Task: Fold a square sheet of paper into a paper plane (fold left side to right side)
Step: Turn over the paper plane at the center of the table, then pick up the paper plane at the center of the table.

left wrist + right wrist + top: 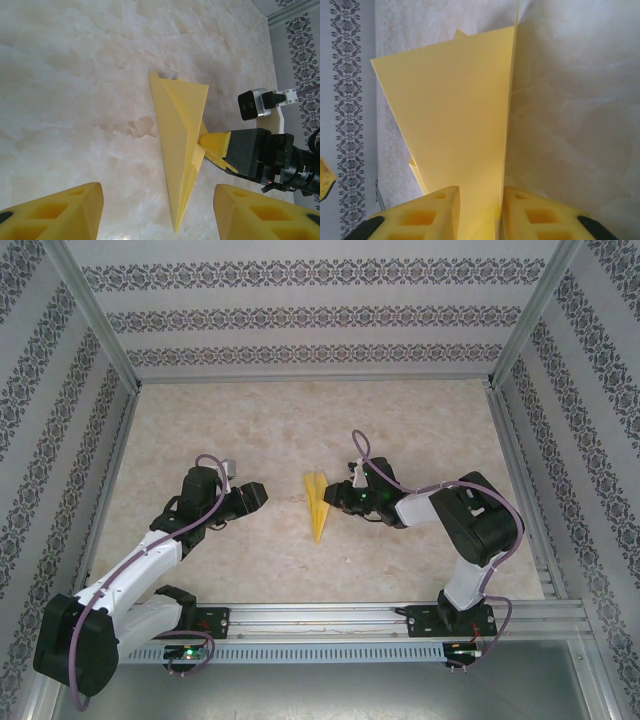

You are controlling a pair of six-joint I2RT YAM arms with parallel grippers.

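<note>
The paper plane (317,505) is a narrow yellow dart lying mid-table, its point toward the near edge. In the left wrist view the paper plane (182,135) shows a raised centre fold. My right gripper (335,498) reaches in from the right, and its fingers (215,142) meet the plane's right edge. In the right wrist view the paper plane (455,110) has a wing standing up between the parted jaws of the right gripper (480,205), close to the right finger. My left gripper (258,495) hangs open to the left, apart from the plane. The left gripper (159,202) holds nothing.
The marble-patterned tabletop (420,430) is ringed by patterned walls and metal frame posts (95,315). A rail (330,618) with both arm bases runs along the near edge.
</note>
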